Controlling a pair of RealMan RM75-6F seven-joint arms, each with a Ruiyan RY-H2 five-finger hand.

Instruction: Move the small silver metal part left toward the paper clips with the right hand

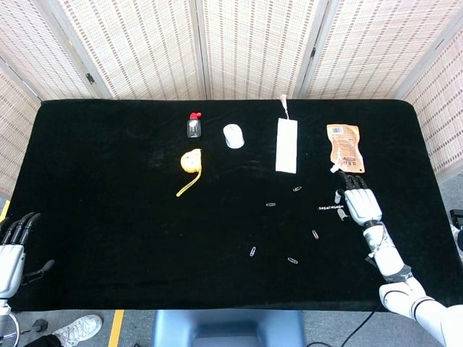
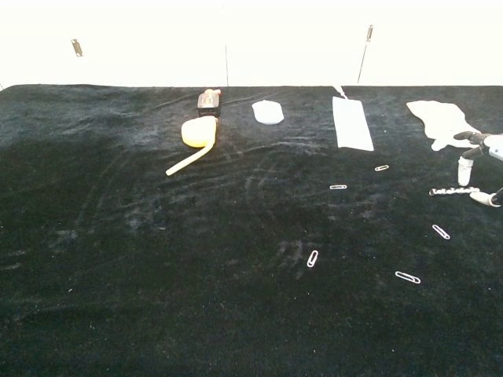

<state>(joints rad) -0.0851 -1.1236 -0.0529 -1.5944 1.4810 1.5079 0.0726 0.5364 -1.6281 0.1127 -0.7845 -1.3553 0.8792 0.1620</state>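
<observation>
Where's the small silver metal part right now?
In the head view the silver metal part lies right of centre on the black table, just left of the right hand, with paper clips further left.

Right robot hand sits flat on the black desk, fingers spread, just right of the small silver metal part. Paper clips lie scattered to its left. Left robot hand hangs off the desk's near-left corner, empty.
</observation>
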